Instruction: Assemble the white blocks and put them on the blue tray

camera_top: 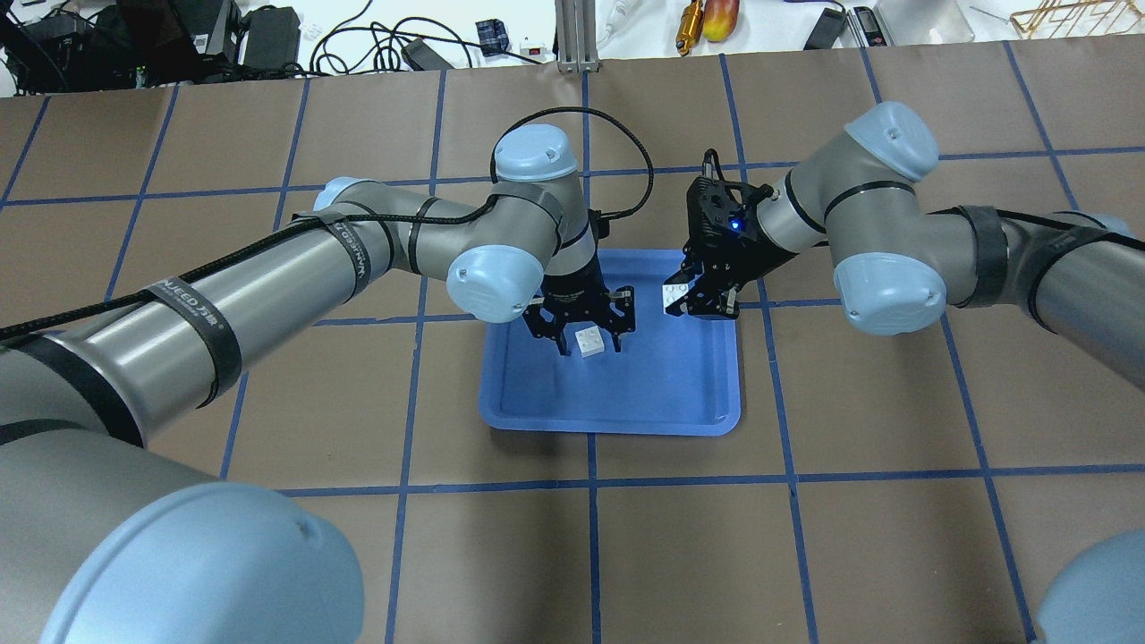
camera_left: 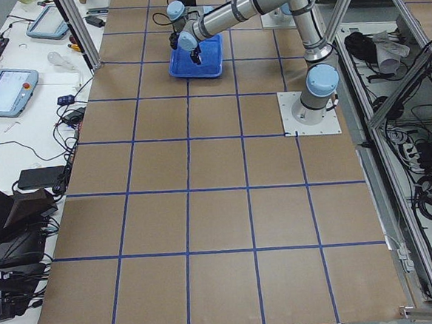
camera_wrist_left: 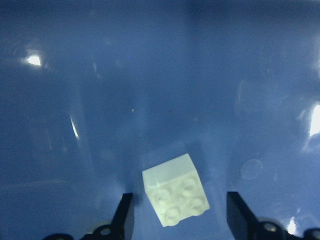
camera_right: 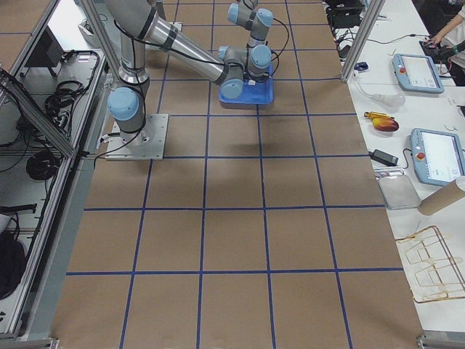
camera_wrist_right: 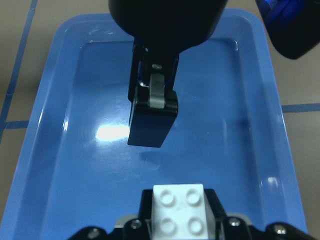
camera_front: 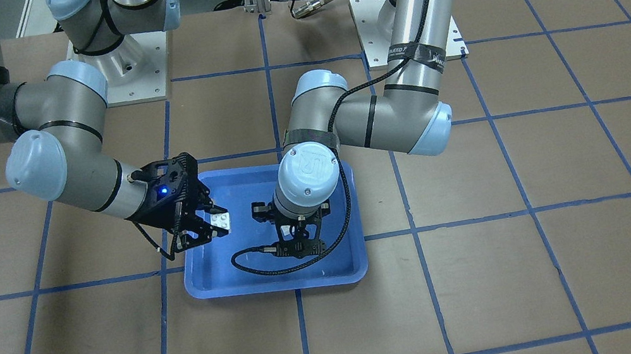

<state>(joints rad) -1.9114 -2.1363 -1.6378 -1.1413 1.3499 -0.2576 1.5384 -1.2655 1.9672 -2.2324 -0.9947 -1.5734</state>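
The blue tray point(camera_top: 626, 394) lies mid-table. One white block point(camera_top: 589, 342) lies studs-up on the tray floor. My left gripper point(camera_top: 590, 348) points straight down over it, open, with a finger on each side and a gap to each; the left wrist view shows this block point(camera_wrist_left: 175, 190) clear of both fingers point(camera_wrist_left: 123, 214). My right gripper point(camera_top: 685, 304) is shut on the second white block point(camera_top: 675, 298) and holds it above the tray's right side. This block shows between the jaws in the right wrist view point(camera_wrist_right: 178, 216) and in the front view point(camera_front: 221, 223).
The brown table point(camera_top: 805, 537) carries a grid of blue tape lines. Both arms reach in over the tray point(camera_front: 229, 275), and a black cable point(camera_front: 253, 264) loops beside the left wrist. Tools and cables lie beyond the far table edge point(camera_top: 698, 22).
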